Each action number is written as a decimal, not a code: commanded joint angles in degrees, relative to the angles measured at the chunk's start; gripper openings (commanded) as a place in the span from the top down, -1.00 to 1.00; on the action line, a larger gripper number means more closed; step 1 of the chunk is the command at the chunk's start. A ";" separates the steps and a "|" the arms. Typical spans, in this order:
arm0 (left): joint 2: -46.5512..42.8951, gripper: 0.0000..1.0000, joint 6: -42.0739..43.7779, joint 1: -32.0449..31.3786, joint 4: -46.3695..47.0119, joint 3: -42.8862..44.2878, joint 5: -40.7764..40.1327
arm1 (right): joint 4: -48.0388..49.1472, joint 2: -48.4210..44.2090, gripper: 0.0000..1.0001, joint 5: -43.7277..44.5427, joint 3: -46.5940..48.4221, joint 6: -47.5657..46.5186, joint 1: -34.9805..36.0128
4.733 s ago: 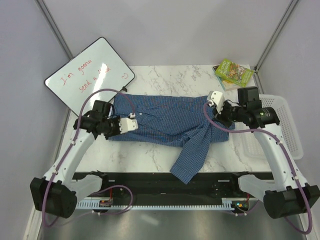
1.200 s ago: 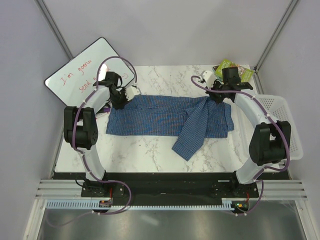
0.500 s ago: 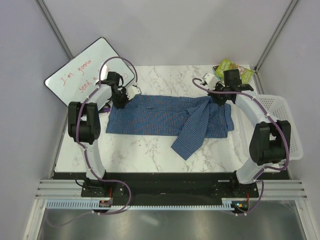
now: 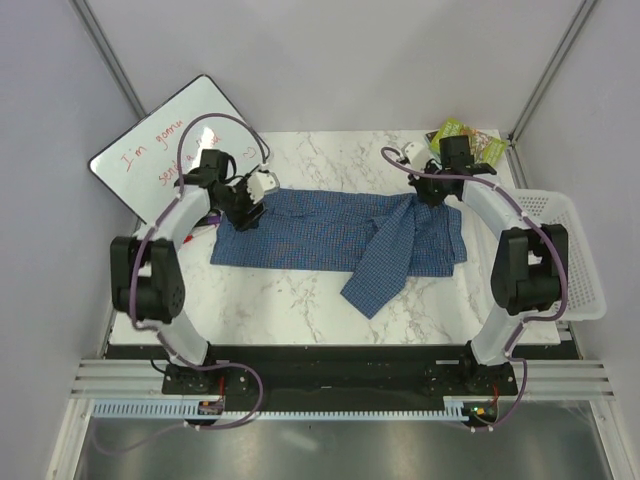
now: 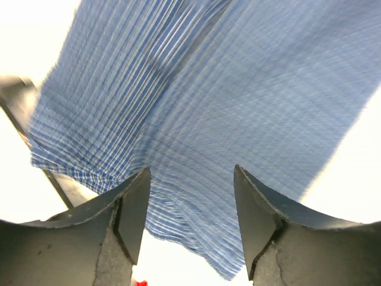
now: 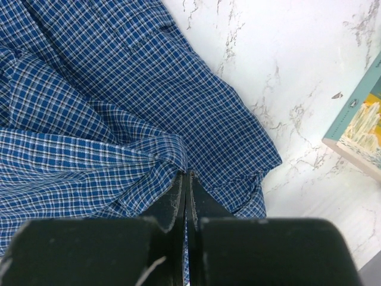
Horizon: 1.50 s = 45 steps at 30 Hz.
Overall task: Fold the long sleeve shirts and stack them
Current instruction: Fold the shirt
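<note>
One long sleeve shirt (image 4: 310, 232) of blue checked cloth lies folded lengthwise in a band across the marble table, with a sleeve (image 4: 383, 268) hanging diagonally toward the near edge. My left gripper (image 4: 247, 208) hovers over the shirt's far left corner. In the left wrist view its jaws (image 5: 190, 173) stand open with only the cloth (image 5: 238, 89) below them. My right gripper (image 4: 424, 190) is at the far right top edge. In the right wrist view it (image 6: 186, 174) is shut, pinching a bunched fold of the shirt (image 6: 119, 89).
A whiteboard (image 4: 170, 150) with red writing leans at the far left. A green book (image 4: 462, 140) lies at the far right corner, also in the right wrist view (image 6: 357, 125). A white mesh basket (image 4: 565, 250) stands beside the table's right edge.
My left gripper has opened and let go of the shirt's far left corner, shifting toward the far side. The right gripper keeps its pinch and has moved down and toward the far side.
</note>
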 commanded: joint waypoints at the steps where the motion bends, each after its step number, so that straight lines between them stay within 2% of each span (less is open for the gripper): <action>1: -16.46 -0.33 -4.65 -9.03 0.60 -6.46 10.60 | 0.88 1.45 1.00 -0.89 2.06 3.62 0.31; 3: -19.55 -0.32 -13.07 -12.92 0.60 -11.12 12.51 | 0.09 1.89 0.98 -1.42 2.06 3.72 0.40; 5: -23.25 -0.33 -22.88 -14.87 1.56 -16.55 20.48 | -1.83 1.80 0.48 -1.68 2.41 3.11 0.31; 6: -24.04 -0.34 -27.64 -15.13 3.66 -18.59 20.36 | -2.89 1.63 0.18 -1.68 2.59 2.67 0.39; 7: -24.57 -0.34 -31.78 -15.13 5.94 -20.17 18.88 | -3.59 1.28 -0.36 -1.25 3.11 2.58 0.31; 8: -23.71 -0.34 -34.78 -15.13 6.74 -20.45 14.42 | -4.99 -0.03 -0.57 -1.07 3.46 2.67 0.31; 10: -21.25 -0.33 -33.33 -14.17 5.36 -18.62 10.53 | -9.02 -1.96 -0.80 -1.85 5.65 2.84 0.22; 11: -18.28 -0.31 -30.01 -13.90 3.17 -15.47 4.86 | -10.96 -2.33 -0.81 -2.99 6.79 3.36 0.39; 13: -15.10 -0.29 -25.35 -12.42 1.84 -12.91 0.16 | -16.92 -2.50 -0.80 -4.84 10.56 4.50 1.01; 17: -4.65 -0.21 -19.35 -10.56 -0.10 -6.57 -10.83 | -21.53 -2.59 -0.57 -5.73 8.84 6.88 2.15; 21: 1.25 -0.16 -16.44 -10.39 -0.98 -4.89 -14.01 | -19.78 -1.28 -0.02 -4.06 1.03 6.89 2.42; 22: 2.05 -0.15 -15.48 -10.65 -1.42 -5.24 -15.93 | -19.08 -0.84 0.06 -3.45 0.22 6.80 2.42; 24: 3.45 -0.14 -15.56 -10.83 -1.42 -6.21 -16.73 | -18.20 0.48 0.19 -3.00 -1.97 6.45 2.50; 30: 1.80 -0.11 -16.35 -11.96 -1.60 -12.62 -16.47 | -15.47 2.68 0.36 -1.07 -7.24 6.01 2.59; 36: -5.58 -0.12 -16.26 -13.29 -2.65 -20.97 -15.16 | -17.13 -1.78 0.38 -2.03 -14.01 4.07 2.86; 40: -10.06 -0.17 -15.48 -13.20 -4.85 -21.77 -12.70 | -22.13 -6.27 0.35 -4.93 -12.54 2.32 3.29; 44: -14.55 -0.25 -14.68 -12.94 -8.62 -16.95 -6.56 | -27.06 -11.20 0.19 -8.88 -7.18 -4.52 4.52; 45: -15.69 -0.28 -14.77 -12.67 -10.80 -15.63 -4.71 | -28.81 -12.77 0.06 -9.32 -4.82 -8.02 5.66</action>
